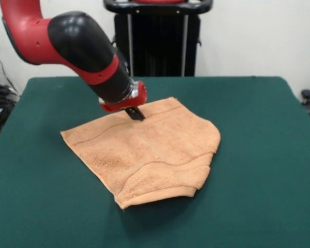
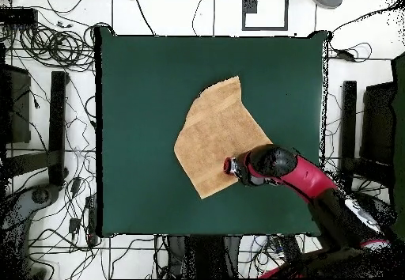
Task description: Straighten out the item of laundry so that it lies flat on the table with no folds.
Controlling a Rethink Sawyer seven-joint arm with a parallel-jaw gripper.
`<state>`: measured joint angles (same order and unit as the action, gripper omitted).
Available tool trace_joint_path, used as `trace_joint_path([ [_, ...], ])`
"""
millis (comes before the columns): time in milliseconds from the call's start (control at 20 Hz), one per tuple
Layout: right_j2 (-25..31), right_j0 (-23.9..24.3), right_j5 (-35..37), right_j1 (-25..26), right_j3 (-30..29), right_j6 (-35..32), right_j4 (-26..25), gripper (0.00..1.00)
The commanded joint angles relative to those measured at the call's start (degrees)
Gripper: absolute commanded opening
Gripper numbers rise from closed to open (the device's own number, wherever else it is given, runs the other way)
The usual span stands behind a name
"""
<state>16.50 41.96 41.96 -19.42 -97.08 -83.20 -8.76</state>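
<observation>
The peach terry towel (image 1: 144, 150) lies on the dark green table (image 1: 248, 155), a little left of the middle. It is not fully spread. A layer is folded over along its near right side, with a curved edge crossing the cloth and a thick doubled edge at the front. In the overhead view the towel (image 2: 213, 134) is an uneven slanted shape on the table (image 2: 142, 95). My gripper (image 1: 136, 113) points down at the towel's far edge and touches or nearly touches the cloth. From above, the gripper (image 2: 229, 166) is over the towel's edge nearest the robot's base.
The robot's black pedestal (image 1: 157, 41) stands behind the table's far edge. Green felt shows on all sides of the towel. Cables (image 2: 55, 47) and stands lie on the floor beside the table.
</observation>
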Motion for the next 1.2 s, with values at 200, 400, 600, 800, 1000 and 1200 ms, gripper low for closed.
trace_joint_path([
  [200, -5.6, 4.83, -22.4, 14.12, 19.22, 1.28, -16.37, 0.0],
  [400, -3.86, 6.09, -22.45, 14.12, 19.73, 2.16, -18.58, 0.0],
  [600, 0.0, 9.24, -22.97, 14.07, 19.32, 5.34, -20.65, 0.0],
  [800, 8.3, 15.86, -28.35, 14.98, 17.83, 13.05, -26.69, 0.0],
  [1000, 15.58, 21.47, -33.36, 16.9, 17.07, 15.07, -34.15, 0.0],
  [1200, 13.2, 18.62, -37.19, 15.0, 17.63, 5.28, -41.81, 0.0],
])
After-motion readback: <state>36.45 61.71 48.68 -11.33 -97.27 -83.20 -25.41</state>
